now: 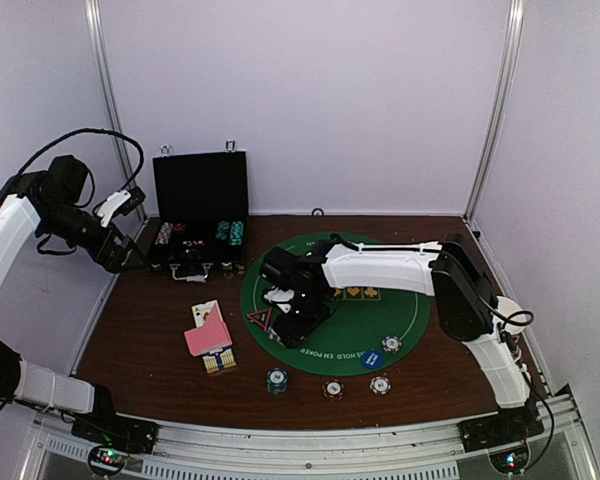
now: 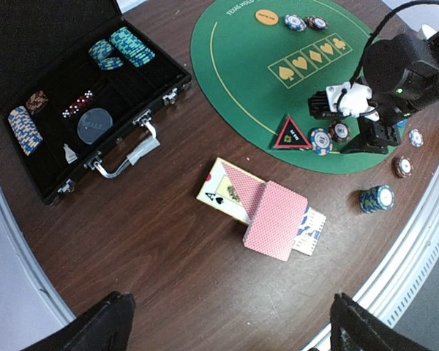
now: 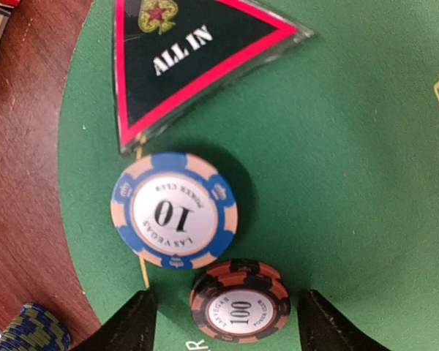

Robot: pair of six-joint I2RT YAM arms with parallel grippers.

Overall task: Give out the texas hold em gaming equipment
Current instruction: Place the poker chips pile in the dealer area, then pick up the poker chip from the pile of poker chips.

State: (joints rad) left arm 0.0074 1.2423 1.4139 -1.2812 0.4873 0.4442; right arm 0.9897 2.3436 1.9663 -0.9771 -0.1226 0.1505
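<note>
Right end effector point(image 3: 227, 294) is cropped at the fingers; it is spread astride a rust-and-black round poker chip point(image 3: 239, 307), which is left untouched. Left end effector point(image 2: 232, 300) is spread wide, empty.

**Desk** point(image 2: 168, 248): dark brown wood grain with a low sheen. **Round mat** point(image 3: 366, 190): green felt-like cloth, matt, printed in yellow. **Triangular marker** point(image 3: 190, 51): glossy hard plastic with a clear rim. **Blue chip** point(image 3: 174, 210) and **red-and-black chip** point(image 3: 239, 311): smooth, satin, with white printed centre labels. **Playing cards** point(image 2: 276, 228): smooth coated paper with pink patterned backs. **Case** point(image 2: 36, 44): matt black lining; its handle point(image 2: 121, 162) and latches point(image 2: 169, 96) are bright metal.
</note>
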